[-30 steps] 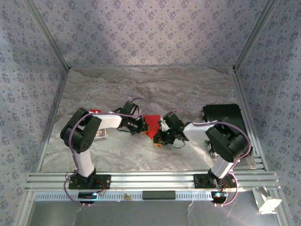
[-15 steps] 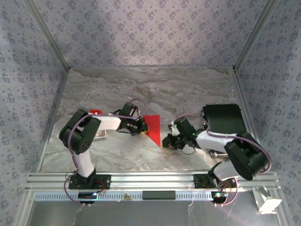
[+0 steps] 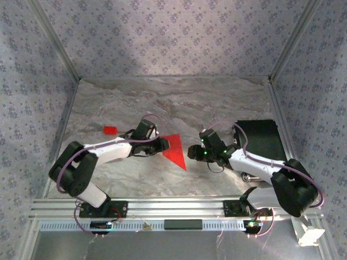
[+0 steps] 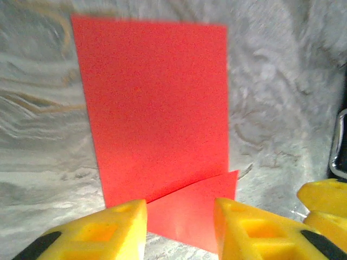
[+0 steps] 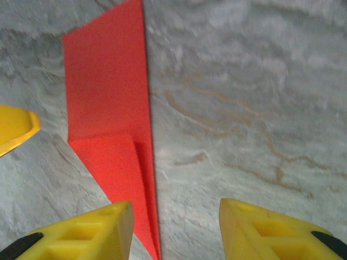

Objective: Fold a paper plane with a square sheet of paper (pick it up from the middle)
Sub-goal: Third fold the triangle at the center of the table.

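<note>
Red folded paper (image 3: 174, 149), far edges free on marbled table (image 3: 179, 103).

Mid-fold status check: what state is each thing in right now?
red paper: flat on the table, partly folded, one corner turned over, not held.
left end effector: open, fingers either side of the folded corner, gripping nothing.
right end effector: open, beside the paper's pointed end, gripping nothing.
small red piece: lying flat, apart from the paper, untouched.
</note>
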Controlling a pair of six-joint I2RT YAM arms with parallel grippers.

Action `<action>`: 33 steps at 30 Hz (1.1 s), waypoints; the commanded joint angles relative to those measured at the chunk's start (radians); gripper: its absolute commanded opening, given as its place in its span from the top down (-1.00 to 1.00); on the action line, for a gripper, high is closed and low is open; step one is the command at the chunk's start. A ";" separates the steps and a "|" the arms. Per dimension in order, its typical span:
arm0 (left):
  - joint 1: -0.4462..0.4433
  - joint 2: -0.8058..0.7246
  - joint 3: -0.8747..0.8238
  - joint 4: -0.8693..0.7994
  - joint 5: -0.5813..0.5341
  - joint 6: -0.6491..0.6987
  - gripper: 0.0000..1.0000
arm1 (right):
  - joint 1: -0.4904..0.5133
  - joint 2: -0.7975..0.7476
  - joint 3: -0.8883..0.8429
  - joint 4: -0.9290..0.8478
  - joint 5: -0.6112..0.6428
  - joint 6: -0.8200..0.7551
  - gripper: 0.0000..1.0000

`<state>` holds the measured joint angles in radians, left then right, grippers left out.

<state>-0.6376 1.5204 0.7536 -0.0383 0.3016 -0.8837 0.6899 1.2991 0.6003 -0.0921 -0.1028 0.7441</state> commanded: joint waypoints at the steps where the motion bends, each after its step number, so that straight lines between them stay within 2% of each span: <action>1: 0.041 -0.048 -0.006 -0.055 -0.022 0.066 0.14 | 0.016 0.039 0.065 -0.002 0.081 -0.060 0.15; 4: 0.096 -0.052 -0.039 0.013 0.066 0.059 0.09 | 0.020 0.080 0.069 0.055 0.030 -0.107 0.17; 7: 0.134 -0.069 -0.077 0.100 0.105 0.037 0.07 | 0.062 0.091 0.027 0.151 0.151 -0.134 0.19; 9: 0.137 -0.072 -0.070 0.091 0.102 0.060 0.08 | 0.076 0.085 0.012 0.189 0.180 -0.146 0.18; 13: 0.136 -0.078 -0.094 0.118 0.066 0.074 0.14 | 0.019 0.115 0.061 0.091 0.094 -0.099 0.15; 16: 0.137 -0.100 -0.137 0.191 0.036 0.058 0.15 | -0.005 0.118 0.015 0.174 0.031 -0.077 0.17; 18: 0.138 -0.112 -0.140 0.171 0.023 0.059 0.17 | -0.016 0.123 0.000 0.210 -0.002 -0.066 0.21; 21: 0.142 -0.099 -0.107 0.083 0.030 0.064 0.17 | -0.023 0.144 0.012 0.211 -0.041 -0.083 0.22; 26: 0.144 -0.080 -0.132 0.136 0.060 0.005 0.12 | -0.020 0.173 0.019 0.245 -0.093 -0.086 0.23; 33: 0.150 -0.058 -0.129 0.146 0.091 -0.003 0.10 | -0.019 0.214 0.045 0.257 -0.153 -0.099 0.23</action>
<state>-0.4969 1.4460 0.6209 0.0837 0.3599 -0.8734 0.6716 1.4914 0.6140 0.1490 -0.2108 0.6571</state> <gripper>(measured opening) 0.449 0.387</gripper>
